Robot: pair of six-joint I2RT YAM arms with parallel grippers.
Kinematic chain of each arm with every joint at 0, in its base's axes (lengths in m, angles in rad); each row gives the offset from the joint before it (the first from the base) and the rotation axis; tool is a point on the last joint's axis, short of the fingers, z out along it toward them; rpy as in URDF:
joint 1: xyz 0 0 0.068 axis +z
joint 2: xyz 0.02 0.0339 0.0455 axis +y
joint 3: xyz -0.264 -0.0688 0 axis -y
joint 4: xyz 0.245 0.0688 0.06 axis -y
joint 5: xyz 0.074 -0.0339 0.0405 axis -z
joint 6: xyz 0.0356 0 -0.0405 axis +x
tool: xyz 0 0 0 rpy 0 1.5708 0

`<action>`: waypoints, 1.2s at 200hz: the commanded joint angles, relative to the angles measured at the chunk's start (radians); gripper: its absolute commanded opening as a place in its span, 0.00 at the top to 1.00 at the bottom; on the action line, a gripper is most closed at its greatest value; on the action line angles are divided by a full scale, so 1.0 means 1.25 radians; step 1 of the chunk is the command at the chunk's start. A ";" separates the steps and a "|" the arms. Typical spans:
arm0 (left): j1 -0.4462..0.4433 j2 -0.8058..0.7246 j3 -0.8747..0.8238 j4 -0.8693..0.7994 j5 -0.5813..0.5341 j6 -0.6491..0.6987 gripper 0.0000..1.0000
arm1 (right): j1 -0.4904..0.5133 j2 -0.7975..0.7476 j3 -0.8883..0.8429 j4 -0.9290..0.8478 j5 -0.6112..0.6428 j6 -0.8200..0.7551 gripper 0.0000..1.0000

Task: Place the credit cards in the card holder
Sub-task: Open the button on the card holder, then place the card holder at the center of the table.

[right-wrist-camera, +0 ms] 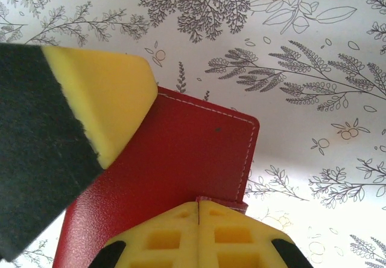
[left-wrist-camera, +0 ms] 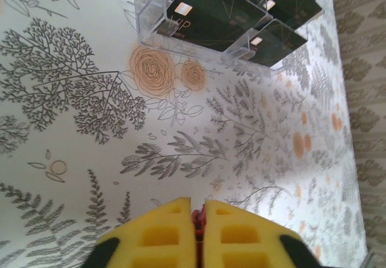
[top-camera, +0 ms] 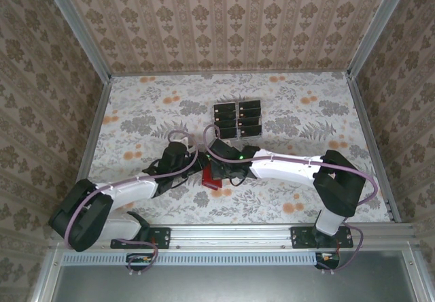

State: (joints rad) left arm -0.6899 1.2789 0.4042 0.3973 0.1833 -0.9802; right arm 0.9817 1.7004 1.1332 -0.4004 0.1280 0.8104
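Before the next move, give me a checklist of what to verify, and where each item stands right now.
1. Left hand gripping the card holder: ok. Its fingers are shut with a red sliver between them.
2. Right hand gripping the card holder: ok. It is shut at the tab edge.
3. Card holder open for loading: cannot tell. Its red outer face shows and no slot is visible.
4. Credit cards in place: ok. They stand in the clear rack, beyond the holder.
5. A hand free to fetch a card: not ok. Both are shut on the holder.
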 commanded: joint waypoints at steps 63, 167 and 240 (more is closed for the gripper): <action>-0.005 -0.047 -0.025 0.045 -0.055 0.057 1.00 | -0.055 -0.121 -0.143 0.023 0.044 0.023 1.00; -0.003 -0.019 -0.028 0.015 -0.089 0.083 0.33 | -0.058 -0.167 -0.093 0.049 -0.041 -0.021 1.00; 0.002 -0.091 -0.009 -0.116 -0.128 0.164 0.21 | -0.052 -0.169 -0.045 0.052 -0.085 -0.016 1.00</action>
State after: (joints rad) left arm -0.6922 1.2011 0.3790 0.3294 0.0544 -0.8402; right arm 0.9104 1.5158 1.0313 -0.3389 0.0521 0.7948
